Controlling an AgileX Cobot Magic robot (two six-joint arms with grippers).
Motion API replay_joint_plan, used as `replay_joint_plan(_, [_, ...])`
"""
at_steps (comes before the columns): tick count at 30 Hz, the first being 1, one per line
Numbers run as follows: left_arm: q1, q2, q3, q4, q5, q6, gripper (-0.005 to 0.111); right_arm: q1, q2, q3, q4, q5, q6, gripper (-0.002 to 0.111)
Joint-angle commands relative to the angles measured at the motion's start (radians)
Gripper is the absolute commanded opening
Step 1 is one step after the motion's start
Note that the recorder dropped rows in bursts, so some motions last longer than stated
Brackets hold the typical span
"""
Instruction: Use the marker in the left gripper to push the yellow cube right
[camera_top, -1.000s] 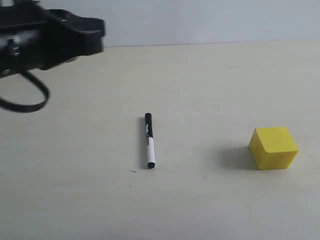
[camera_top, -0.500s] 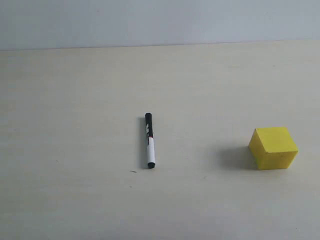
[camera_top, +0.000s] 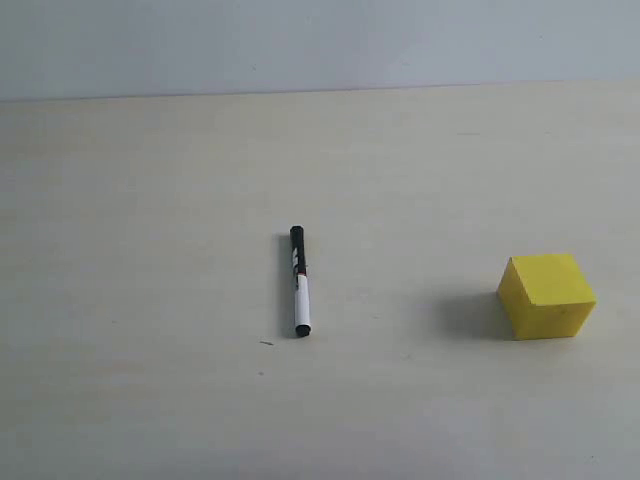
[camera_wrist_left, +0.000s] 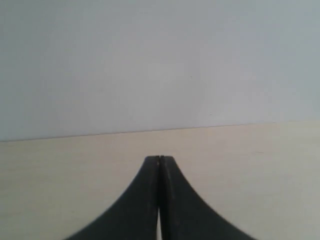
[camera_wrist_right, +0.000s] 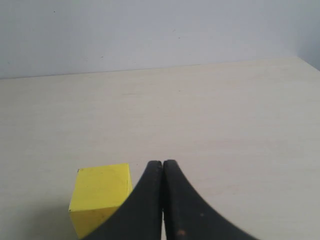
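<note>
The marker (camera_top: 299, 283) lies loose on the table near the middle of the exterior view, black cap end away, white end nearer. The yellow cube (camera_top: 546, 295) stands well to its right, apart from it. Neither arm shows in the exterior view. In the left wrist view my left gripper (camera_wrist_left: 159, 159) is shut with nothing between its fingers, over bare table. In the right wrist view my right gripper (camera_wrist_right: 162, 163) is also shut and empty, and the yellow cube (camera_wrist_right: 102, 196) sits just beside and behind one finger.
The beige table (camera_top: 150, 200) runs back to a pale wall (camera_top: 320, 40). A tiny dark speck (camera_top: 266, 343) lies near the marker's white end.
The left gripper, at the upper left of the exterior view a second ago, has withdrawn out of that view. Marker and cube have not moved.
</note>
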Motion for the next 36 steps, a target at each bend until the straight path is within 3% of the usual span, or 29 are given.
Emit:
replay_joint_plan(1, [0.058, -0.112, 0.029, 0.007, 0.110, 0.138, 0.000, -0.002, -0.005, 0.004, -0.001, -0.004, -0.005, 0.000])
replay_joint_plan(14, [0.287, -0.505, 0.253, 0.005, 0.151, 0.167, 0.000, -0.002, -0.005, 0.004, -0.001, -0.004, -0.005, 0.000])
replay_joint_plan(22, [0.296, -0.683, 0.357, 0.005, 0.156, 0.224, 0.000, -0.002, -0.005, 0.004, -0.001, -0.004, -0.005, 0.000])
replay_joint_plan(29, [0.296, -0.792, 0.357, 0.005, 0.348, 0.224, 0.000, -0.002, -0.005, 0.004, -0.001, -0.004, -0.005, 0.000])
replay_joint_plan(36, [0.296, -0.805, 0.357, 0.005, 0.401, 0.217, 0.000, -0.002, -0.005, 0.004, -0.001, -0.004, -0.005, 0.000])
